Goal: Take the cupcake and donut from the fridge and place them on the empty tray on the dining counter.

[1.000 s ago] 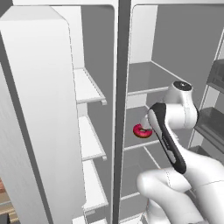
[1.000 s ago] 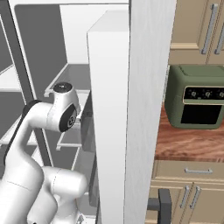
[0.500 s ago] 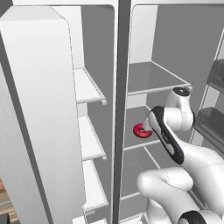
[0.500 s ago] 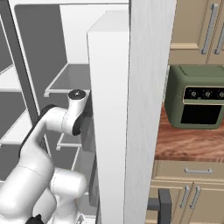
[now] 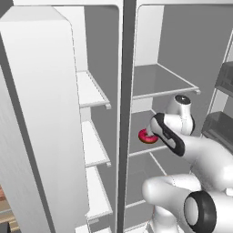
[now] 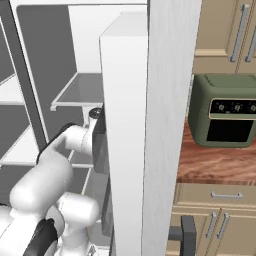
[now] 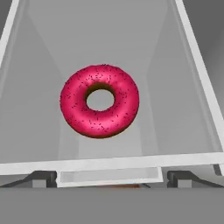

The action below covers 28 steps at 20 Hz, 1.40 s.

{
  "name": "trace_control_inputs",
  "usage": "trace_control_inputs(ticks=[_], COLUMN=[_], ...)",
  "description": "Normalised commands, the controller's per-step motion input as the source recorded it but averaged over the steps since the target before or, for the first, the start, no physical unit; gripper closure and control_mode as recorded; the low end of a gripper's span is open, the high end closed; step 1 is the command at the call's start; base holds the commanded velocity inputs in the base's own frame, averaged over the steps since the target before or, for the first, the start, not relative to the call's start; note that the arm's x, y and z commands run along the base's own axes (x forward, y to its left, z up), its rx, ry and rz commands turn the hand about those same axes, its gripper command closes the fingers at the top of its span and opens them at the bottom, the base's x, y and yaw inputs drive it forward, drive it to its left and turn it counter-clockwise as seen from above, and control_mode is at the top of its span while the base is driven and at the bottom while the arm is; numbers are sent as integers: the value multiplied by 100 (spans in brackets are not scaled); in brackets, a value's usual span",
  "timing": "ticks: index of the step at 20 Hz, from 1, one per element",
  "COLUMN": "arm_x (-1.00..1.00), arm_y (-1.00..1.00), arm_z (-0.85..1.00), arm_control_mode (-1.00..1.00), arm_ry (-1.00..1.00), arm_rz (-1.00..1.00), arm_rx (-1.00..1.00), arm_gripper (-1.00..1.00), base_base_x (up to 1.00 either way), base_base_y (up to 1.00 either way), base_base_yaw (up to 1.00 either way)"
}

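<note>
The fridge [image 5: 123,113] is open, and the donut [image 7: 99,100] is seen lying flat on a white shelf [image 7: 183,109] inside it, in the right half, about halfway up. In the left base view the donut [image 5: 146,135] is partly hidden by the arm, near the front edge of that shelf. The gripper [image 7: 111,178] is held just in front of the shelf, pointed at the donut, with its jaws spread wide and nothing held in them. The donut is not yet touched. The step in hand is judged to be the reach for the donut. For this to be done well, the hand should be moved forward slowly until one finger is on each side of the ring. The shelf edge should not be bumped on the way in. The ring should be squeezed gently, because it looks soft and could be squashed or pushed far back. It should then be lifted a little before it is drawn out. The cupcake cannot be made out here.
</note>
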Motion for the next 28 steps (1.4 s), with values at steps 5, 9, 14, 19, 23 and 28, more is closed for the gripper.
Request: trace_control_inputs(ticks=[5, 9, 14, 19, 23, 28], arm_x=[43, 40, 38, 36, 34, 13], arm_y=[0, -1, -2, -3, -15, -10], arm_z=[-25, -27, -27, -31, -33, -38], arm_control_mode=[-100, -100, -100, -100, -100, -100], arm_ry=[0, 0, 0, 0, 0, 0], arm_rz=[0, 0, 0, 0, 0, 0], arm_rx=[0, 0, 0, 0, 0, 0], arm_gripper=[-100, -100, -100, -100, -100, -100], base_base_x=[0, 0, 0, 0, 0, 0], base_base_y=[0, 0, 0, 0, 0, 0], base_base_yaw=[0, 0, 0, 0, 0, 0])
